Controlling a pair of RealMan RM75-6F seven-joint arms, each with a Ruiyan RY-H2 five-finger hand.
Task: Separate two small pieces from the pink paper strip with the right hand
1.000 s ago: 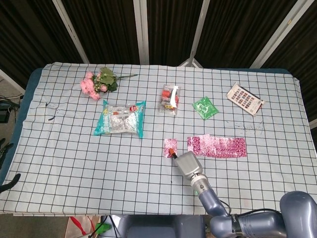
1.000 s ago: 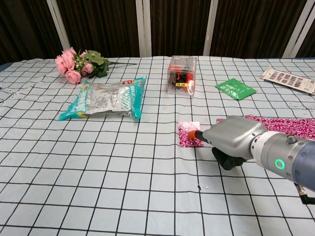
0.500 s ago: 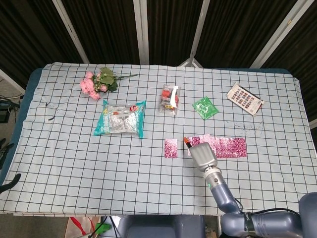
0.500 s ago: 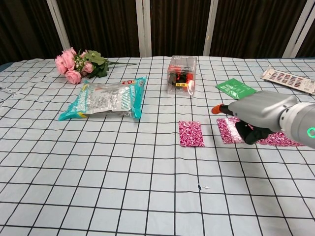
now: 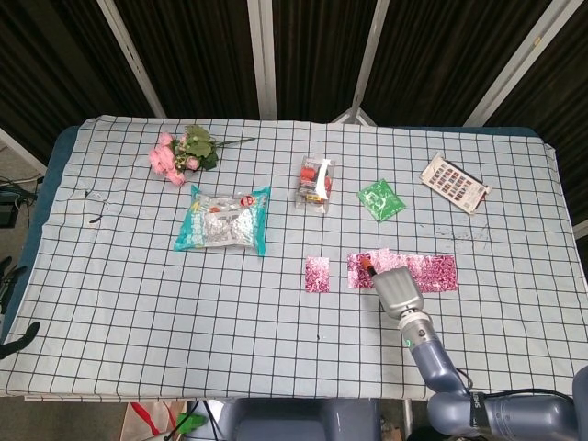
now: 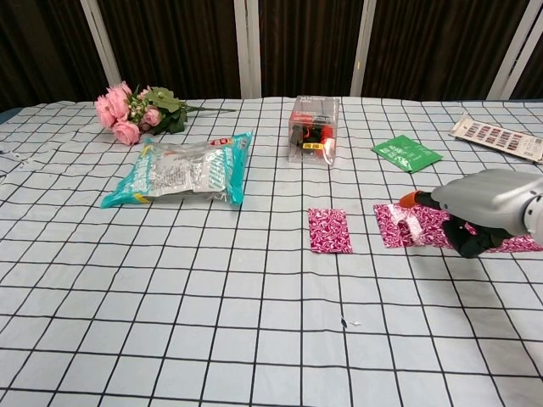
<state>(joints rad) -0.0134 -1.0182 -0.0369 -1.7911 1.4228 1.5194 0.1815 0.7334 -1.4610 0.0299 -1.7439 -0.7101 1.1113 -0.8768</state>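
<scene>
Risk: the strip [image 6: 450,231] lies loose and flat on the cloth [image 5: 138,303], so a pull on its near end could, I judge, drag the whole length along rather than part one segment; nothing is holding the far end down.
Risk two: a pull that runs askew might tear off a ragged or oversized bit, since the joint between segments is too small to make out in either view.
Risk three: the piece [image 5: 317,274] already lying apart sits just left of the strip's end, and a sweeping wrist might brush and shift it.
Right hand: the hand [image 6: 482,208] is over the strip's left portion, an orange fingertip reaching toward its near end; whether the fingers grasp the paper or merely rest above it, I cannot tell, as the palm hides them.
Left hand: only its dark fingertips visible, at the left edge of the head view.
Strip position: centre-right of the table, running left to right, its middle covered by the hand.
Progress: one piece looks separated; a second seems still to come.
Surroundings: snack bag [image 5: 223,220] well to the left, clear box [image 5: 315,182] and green packet [image 5: 380,198] behind the strip, flowers [image 5: 182,153] at far left, card [image 5: 453,182] at far right.
Obstruction: none of these lies between hand and strip; all are well apart from the work.
</scene>
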